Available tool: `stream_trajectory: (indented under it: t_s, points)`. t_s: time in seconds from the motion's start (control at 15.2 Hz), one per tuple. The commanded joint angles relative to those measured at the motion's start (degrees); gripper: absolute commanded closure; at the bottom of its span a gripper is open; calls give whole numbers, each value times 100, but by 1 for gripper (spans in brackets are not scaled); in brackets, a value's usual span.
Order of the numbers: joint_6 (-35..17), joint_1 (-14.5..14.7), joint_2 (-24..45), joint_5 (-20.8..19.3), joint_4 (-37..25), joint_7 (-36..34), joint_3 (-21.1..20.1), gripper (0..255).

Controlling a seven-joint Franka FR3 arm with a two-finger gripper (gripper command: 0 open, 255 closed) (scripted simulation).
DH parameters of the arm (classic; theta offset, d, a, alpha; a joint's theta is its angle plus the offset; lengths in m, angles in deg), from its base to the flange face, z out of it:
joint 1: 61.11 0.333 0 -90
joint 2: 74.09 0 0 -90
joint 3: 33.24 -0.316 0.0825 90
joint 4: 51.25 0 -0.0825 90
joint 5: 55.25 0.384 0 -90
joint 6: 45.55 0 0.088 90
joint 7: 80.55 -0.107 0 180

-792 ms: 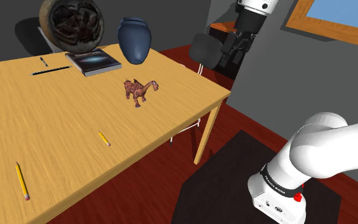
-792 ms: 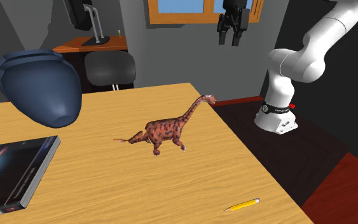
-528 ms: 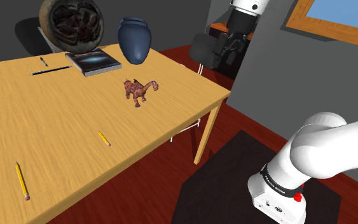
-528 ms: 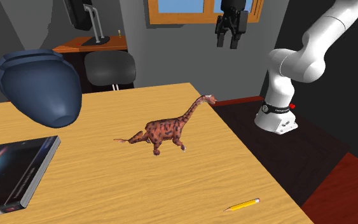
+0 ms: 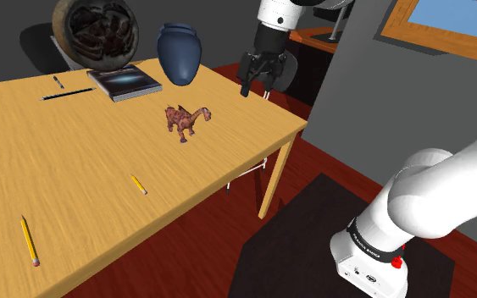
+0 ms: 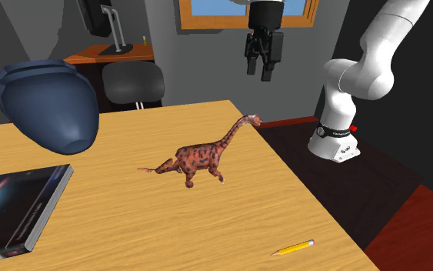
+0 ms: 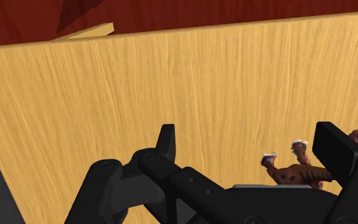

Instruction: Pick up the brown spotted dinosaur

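Note:
The brown spotted dinosaur [image 5: 184, 119] stands upright on the wooden table [image 5: 67, 161], its long neck toward the table's corner near the arm. My gripper [image 5: 256, 88] hangs open in the air above that corner, to the shoulder view's right of the dinosaur and well above it. In the second exterior view the gripper [image 6: 258, 72] hovers behind and above the dinosaur [image 6: 203, 158]. The wrist view shows the black fingers [image 7: 166, 137] apart with bare table between them, and the dinosaur's legs [image 7: 295, 170] peek out by the other finger, partly hidden by the hand.
A dark blue vase [image 5: 179, 52] and a book [image 5: 124, 81] sit behind the dinosaur, with a dark sphere [image 5: 94, 30] further back. Pencils [image 5: 138, 184] lie scattered on the table. A grey chair [image 6: 132, 81] stands beyond the table's far edge. The black stand [image 5: 313, 245] is on the red floor.
The arm has swung toward the shoulder view's left and lowered, bringing the gripper from beside the chair to above the table's corner, closer to the dinosaur. The dinosaur has not moved.

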Motion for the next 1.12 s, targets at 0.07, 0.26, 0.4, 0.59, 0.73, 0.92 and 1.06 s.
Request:
stream_trajectory:
  t_s: [0.07, 0.26, 0.4, 0.59, 0.73, 0.92, 1.06]
  points:
    - [-251, 44, 628, -45, -350, -304, -232, 0]
    - [-413, 93, 1269, -156, -794, -623, -439, 0]
    - [-488, 132, 1709, -262, -1127, -843, -561, 0]
    - [-548, 214, 2389, -464, -1688, -1178, -713, 0]
    - [-550, 291, 2856, -620, -2105, -1398, -787, 0]
    - [-518, 394, 3340, -786, -2568, -1612, -835, 0]
    - [-664, 397, 3370, -794, -2451, -1613, -831, 0]
